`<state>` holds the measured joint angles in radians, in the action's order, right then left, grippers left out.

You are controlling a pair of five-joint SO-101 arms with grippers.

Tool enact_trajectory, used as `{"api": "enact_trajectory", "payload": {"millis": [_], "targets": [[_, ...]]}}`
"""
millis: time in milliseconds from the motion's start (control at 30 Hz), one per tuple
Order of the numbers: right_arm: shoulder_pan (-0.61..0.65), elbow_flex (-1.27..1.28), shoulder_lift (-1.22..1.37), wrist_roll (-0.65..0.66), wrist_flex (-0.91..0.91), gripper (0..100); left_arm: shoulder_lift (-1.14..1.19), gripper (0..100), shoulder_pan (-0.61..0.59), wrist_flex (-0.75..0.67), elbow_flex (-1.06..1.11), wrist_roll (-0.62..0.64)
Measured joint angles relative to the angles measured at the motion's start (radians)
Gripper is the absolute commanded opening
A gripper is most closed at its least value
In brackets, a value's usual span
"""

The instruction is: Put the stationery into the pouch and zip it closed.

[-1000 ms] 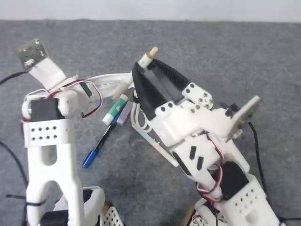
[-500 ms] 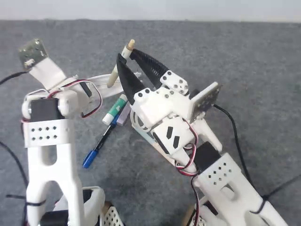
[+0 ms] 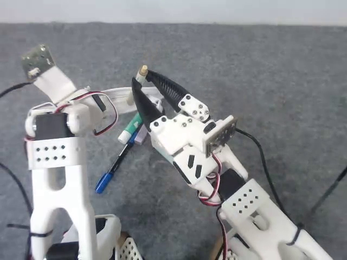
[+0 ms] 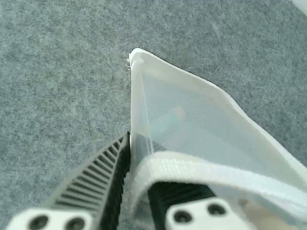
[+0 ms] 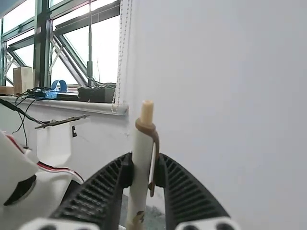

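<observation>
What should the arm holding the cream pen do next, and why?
Probably lower the cream pen into the pouch. The right gripper is shut on it, holding it upright above the pouch, whose rim the left gripper pinches, so it looks ready to go in.

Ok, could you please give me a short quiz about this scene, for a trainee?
1. True or false: the right gripper is shut on a cream pen.
2. What does the left gripper hold? A) scissors B) pouch C) nothing
3. Fill in: the blue pen lies on the ____.

Key: 1 true; 2 B; 3 table.
</observation>
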<state>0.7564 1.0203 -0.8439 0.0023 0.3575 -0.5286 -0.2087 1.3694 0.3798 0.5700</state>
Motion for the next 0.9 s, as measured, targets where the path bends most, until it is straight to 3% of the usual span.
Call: {"api": "enact_trajectory", "payload": {"millis": [567, 900], "targets": [[0.011, 0.011, 0.267, 0.006, 0.086, 0.6, 0.006, 1, 0.000, 0.000, 0.000, 0.000], [0.075, 0.083, 0.270, 0.195, 0.087, 0.7, 0.008, 1, 0.000, 0.000, 0.000, 0.000]]}}
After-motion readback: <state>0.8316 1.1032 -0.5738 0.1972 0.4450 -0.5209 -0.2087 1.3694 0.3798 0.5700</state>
